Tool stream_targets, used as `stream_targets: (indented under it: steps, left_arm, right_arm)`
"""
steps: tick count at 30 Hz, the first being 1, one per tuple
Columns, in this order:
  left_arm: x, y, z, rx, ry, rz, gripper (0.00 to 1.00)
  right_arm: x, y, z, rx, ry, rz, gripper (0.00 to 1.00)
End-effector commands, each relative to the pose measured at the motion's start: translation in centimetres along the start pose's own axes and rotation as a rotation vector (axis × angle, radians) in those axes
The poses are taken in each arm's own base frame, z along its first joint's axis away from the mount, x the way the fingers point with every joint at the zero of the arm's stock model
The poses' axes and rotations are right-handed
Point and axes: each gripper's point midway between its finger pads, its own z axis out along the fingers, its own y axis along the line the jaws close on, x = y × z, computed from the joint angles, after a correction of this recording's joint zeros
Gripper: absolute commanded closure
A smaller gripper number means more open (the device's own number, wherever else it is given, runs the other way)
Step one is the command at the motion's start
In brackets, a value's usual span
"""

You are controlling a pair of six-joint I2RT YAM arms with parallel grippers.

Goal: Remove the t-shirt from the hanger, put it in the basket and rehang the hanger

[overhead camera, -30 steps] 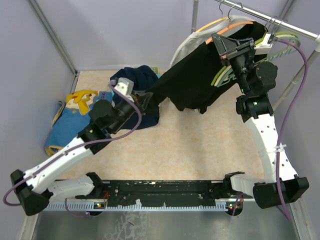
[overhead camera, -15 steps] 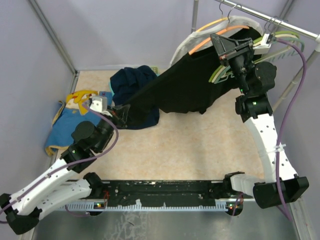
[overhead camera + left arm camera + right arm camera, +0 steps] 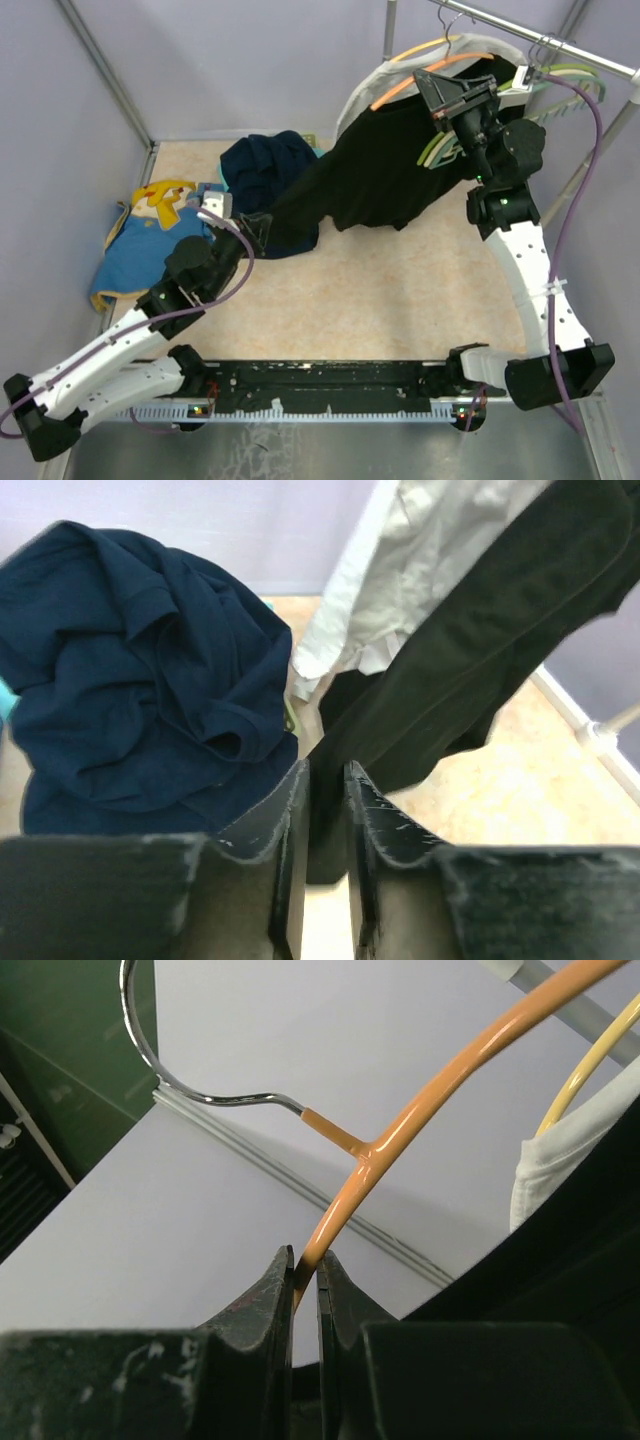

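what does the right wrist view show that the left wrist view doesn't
Only the right wrist: the orange hanger with its metal hook, pinched between the right fingers, and a yellow hanger. Only the left wrist: the navy garment heaped on the tan table, and the left fingers close together with cloth between them. Both: the black t-shirt and a white garment beside it.
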Motion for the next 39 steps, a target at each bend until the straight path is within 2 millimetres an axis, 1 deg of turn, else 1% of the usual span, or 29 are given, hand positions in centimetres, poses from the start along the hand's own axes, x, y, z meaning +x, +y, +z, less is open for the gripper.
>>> stream_targets:
  steps: [1,2,3,4,6,10,13,14,15,17,20,23,24,26,27,29,31,33,34,35,36,37,39]
  left_arm:
    - [-2.2,-3.5,1.1,0.153,-0.037,0.048,0.58]
    - [-2.5,-4.3,1.4,0.186,-0.040,0.070,0.43]
    - [-3.0,-5.1,1.7,0.217,-0.047,0.086,0.34]
    - [-3.2,-5.9,2.0,0.249,-0.048,0.100,0.30]
    - [-4.2,-7.4,2.5,0.312,-0.069,0.126,0.25]
    - [-5.8,-10.4,3.8,0.419,-0.119,0.165,0.19]
    - [-6.4,-12.3,5.6,0.462,-0.129,0.192,0.18]
    - [-5.8,-12.8,6.7,0.467,-0.111,0.201,0.18]
    - [-5.9,-13.5,7.3,0.481,-0.110,0.205,0.18]
    - [-5.3,-14.4,8.4,0.506,-0.095,0.210,0.18]
    - [-4.5,-15.6,9.6,0.542,-0.075,0.206,0.19]
    - [-3.5,-16.0,10.7,0.542,-0.044,0.201,0.20]
    - [-3.4,-16.0,11.0,0.535,-0.038,0.196,0.21]
    - [-3.1,-15.7,11.5,0.509,-0.034,0.184,0.27]
    - [-3.2,-15.5,11.6,0.498,-0.041,0.177,0.34]
    - [-3.5,-15.3,11.5,0.492,-0.058,0.167,0.52]
    - [-3.7,-15.0,11.2,0.489,-0.073,0.161,0.64]
    - [-4.3,-14.9,10.6,0.489,-0.088,0.156,0.72]
    - [-4.3,-14.7,10.4,0.489,-0.089,0.156,0.78]
    - [-4.5,-14.6,10.1,0.488,-0.095,0.155,0.86]
    - [-4.7,-14.5,9.8,0.485,-0.099,0.153,0.96]
    - [-5.0,-14.4,9.5,0.483,-0.105,0.149,1.00]
    - [-5.6,-13.8,8.8,0.470,-0.121,0.139,1.00]
  right_arm:
    - [-3.1,6.0,-0.9,-0.185,-0.102,-0.086,1.00]
    - [-3.0,6.0,-1.0,-0.185,-0.096,-0.087,1.00]
    - [-2.8,5.9,-1.1,-0.185,-0.088,-0.087,1.00]
    - [-2.6,5.9,-1.1,-0.186,-0.081,-0.088,1.00]
    - [-2.4,5.8,-1.3,-0.186,-0.072,-0.088,1.00]
    - [-1.9,5.8,-1.4,-0.192,-0.051,-0.091,1.00]
    - [-1.8,5.9,-1.6,-0.195,-0.048,-0.094,1.00]
    - [-1.8,6.0,-1.6,-0.197,-0.045,-0.093,1.00]
    - [-1.8,6.1,-1.6,-0.199,-0.045,-0.093,1.00]
    - [-1.8,6.3,-1.7,-0.203,-0.044,-0.093,1.00]
    - [-1.8,6.5,-1.9,-0.207,-0.045,-0.093,1.00]
    - [-1.9,6.8,-2.1,-0.213,-0.047,-0.093,1.00]
    - [-1.9,6.8,-2.1,-0.215,-0.048,-0.092,1.00]
    - [-2.0,7.0,-2.2,-0.217,-0.050,-0.092,1.00]
    - [-2.0,7.0,-2.3,-0.217,-0.049,-0.092,1.00]
    - [-2.1,7.1,-2.3,-0.219,-0.053,-0.094,1.00]
    - [-2.1,7.1,-2.3,-0.216,-0.055,-0.094,1.00]
    - [-2.1,7.0,-2.3,-0.213,-0.057,-0.095,1.00]
    - [-2.2,6.9,-2.3,-0.209,-0.058,-0.097,1.00]
    - [-2.1,6.7,-2.2,-0.202,-0.057,-0.097,1.00]
    - [-2.1,6.5,-2.2,-0.196,-0.058,-0.097,1.00]
    - [-2.1,6.3,-2.2,-0.189,-0.061,-0.098,1.00]
    - [-2.2,6.0,-2.1,-0.173,-0.069,-0.103,1.00]
